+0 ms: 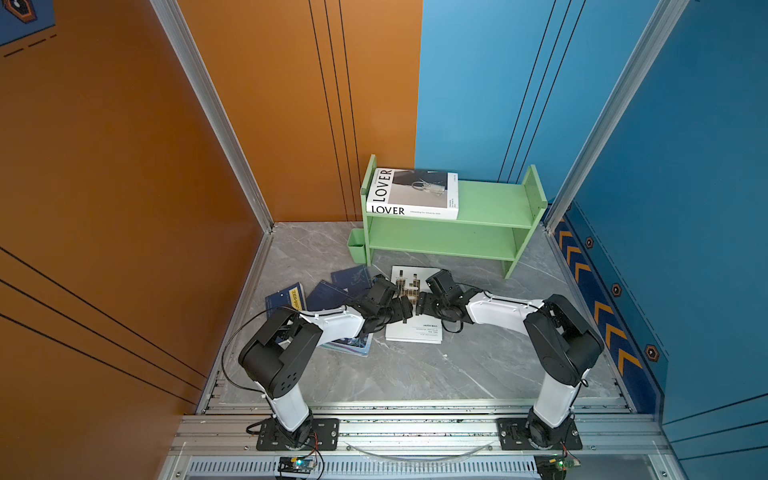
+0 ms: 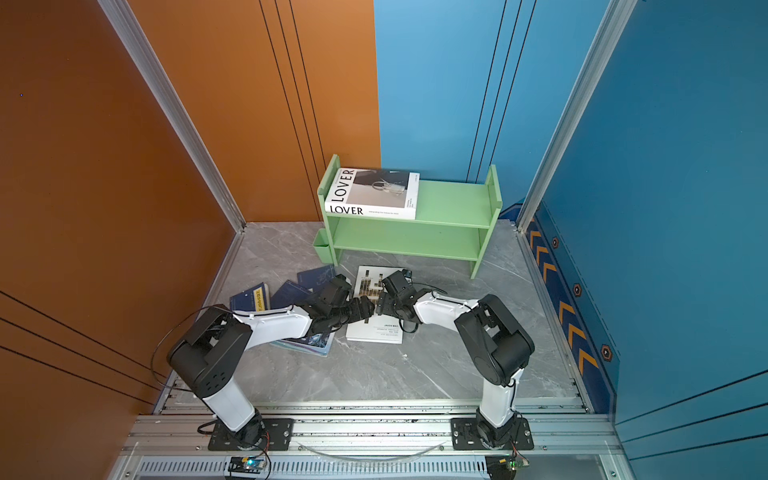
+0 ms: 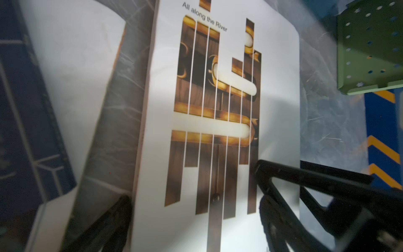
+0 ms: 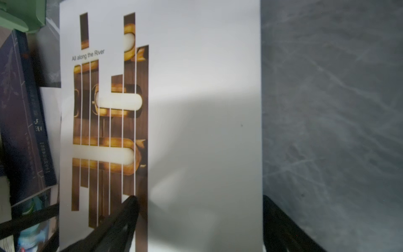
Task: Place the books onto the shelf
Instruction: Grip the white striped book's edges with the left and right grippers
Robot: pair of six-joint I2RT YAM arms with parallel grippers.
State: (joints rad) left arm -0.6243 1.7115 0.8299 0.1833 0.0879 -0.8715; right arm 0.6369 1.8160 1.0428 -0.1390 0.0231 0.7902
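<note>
A thick white book (image 1: 415,332) (image 2: 376,331) lies flat on the grey floor in front of the light-green shelf (image 1: 492,199) (image 2: 453,199). My left gripper (image 1: 406,311) (image 3: 194,218) is open, low over the book's left edge: one finger outside that edge, the other above the cover (image 3: 157,174). My right gripper (image 1: 420,305) (image 4: 200,218) is open at the right edge in the same way, over the cover (image 4: 196,109). The LOVER book (image 1: 411,193) lies on the top tier at its left end. Navy books (image 1: 286,297) and a teal magazine (image 1: 353,347) lie left of the white book, partly under my left arm.
A little green cup (image 1: 356,247) hangs on the shelf's left side. An orange wall (image 1: 124,187) closes the left and a blue wall (image 1: 685,208) the right, with aluminium posts at the corners. A metal rail (image 1: 415,432) carries both arm bases at the front.
</note>
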